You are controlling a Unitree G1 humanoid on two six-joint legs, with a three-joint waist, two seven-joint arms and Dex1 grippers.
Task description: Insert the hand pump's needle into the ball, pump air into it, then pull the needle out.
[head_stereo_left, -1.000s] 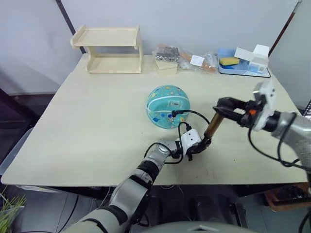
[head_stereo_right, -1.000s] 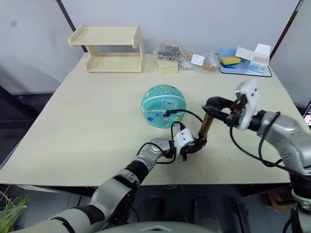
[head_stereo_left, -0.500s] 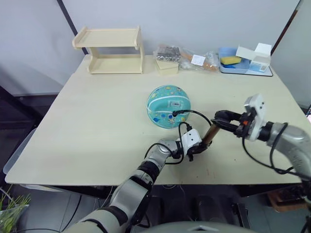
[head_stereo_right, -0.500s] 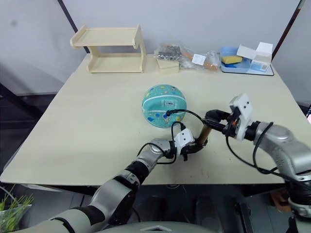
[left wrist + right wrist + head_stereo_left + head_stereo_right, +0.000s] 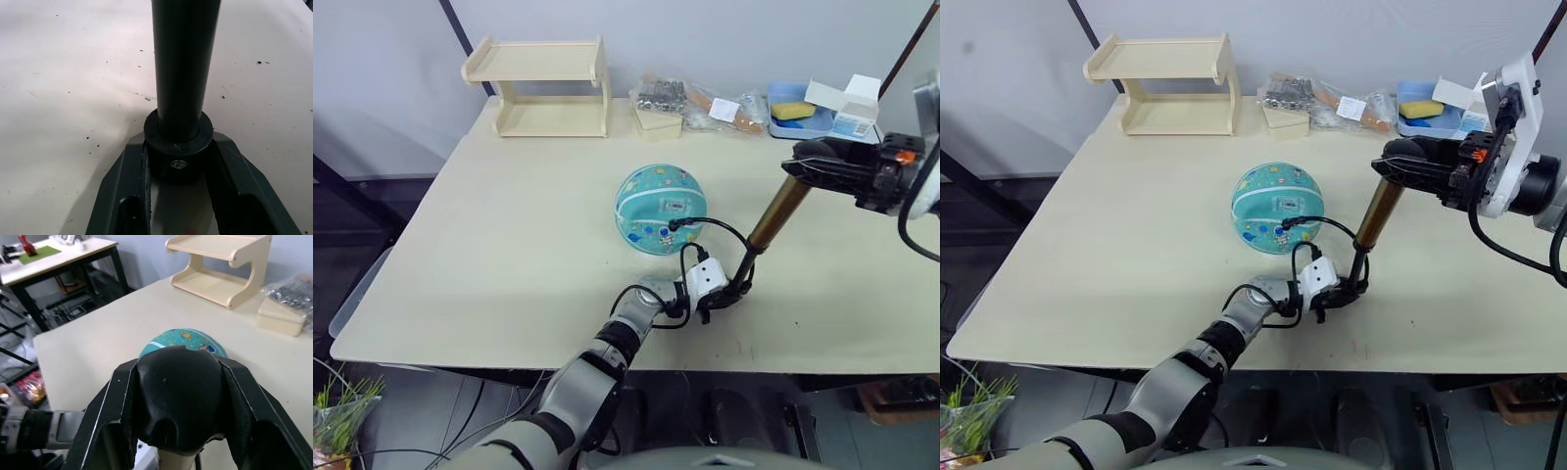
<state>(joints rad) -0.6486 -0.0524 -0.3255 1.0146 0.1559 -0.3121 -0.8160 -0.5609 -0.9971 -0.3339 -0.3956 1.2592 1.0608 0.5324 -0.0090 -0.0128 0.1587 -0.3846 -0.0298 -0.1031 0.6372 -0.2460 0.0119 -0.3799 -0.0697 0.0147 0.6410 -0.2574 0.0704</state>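
Observation:
The teal ball sits round near the table's middle. The hand pump stands tilted to its right, its gold cylinder raised on a thin black rod. My left gripper is shut on the pump's black bottom cap at the tabletop. My right gripper is shut on the black handle at the top, high above the table. The thin black hose loops from the pump's base to the ball's near side. Its tip touches the ball; the needle itself is too small to make out.
A wooden two-tier shelf stands at the table's back left. Clear bags of small parts and a blue tray with a sponge and a white box lie along the back right. The front table edge runs just below my left gripper.
My right gripper has lifted the handle up and to the right, drawing the gold cylinder up the rod. The left gripper still holds the base. The camera has shifted slightly.

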